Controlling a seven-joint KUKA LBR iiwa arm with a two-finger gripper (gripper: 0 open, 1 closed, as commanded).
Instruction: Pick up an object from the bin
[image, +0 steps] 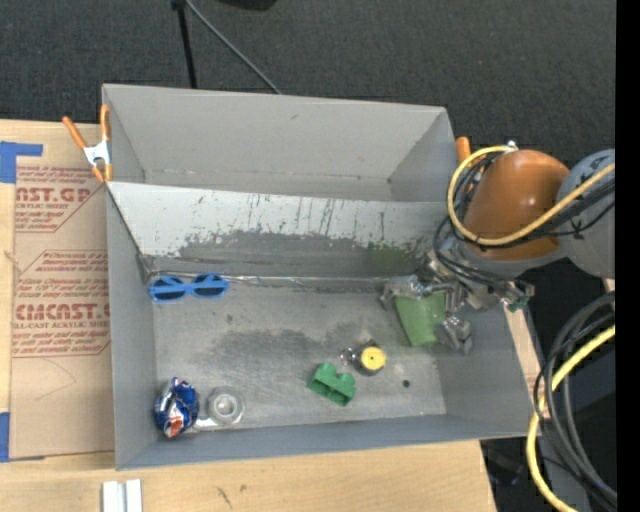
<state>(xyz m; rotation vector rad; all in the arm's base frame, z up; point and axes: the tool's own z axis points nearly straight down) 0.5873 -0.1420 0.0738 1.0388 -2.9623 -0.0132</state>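
Orange wrist cover (512, 205) topmost. Tool (434, 312) directly over pale green block (416, 322); pinching or spread, cannot tell. Yellow disc (372, 360), dark green brick (332, 384) lower-left of tool.

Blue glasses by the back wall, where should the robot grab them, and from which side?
Probably at the thin middle bridge of the blue glasses, coming straight down from above. They lie flat, stretched left to right along the foot of the back wall, so a sideways approach from behind looks blocked.
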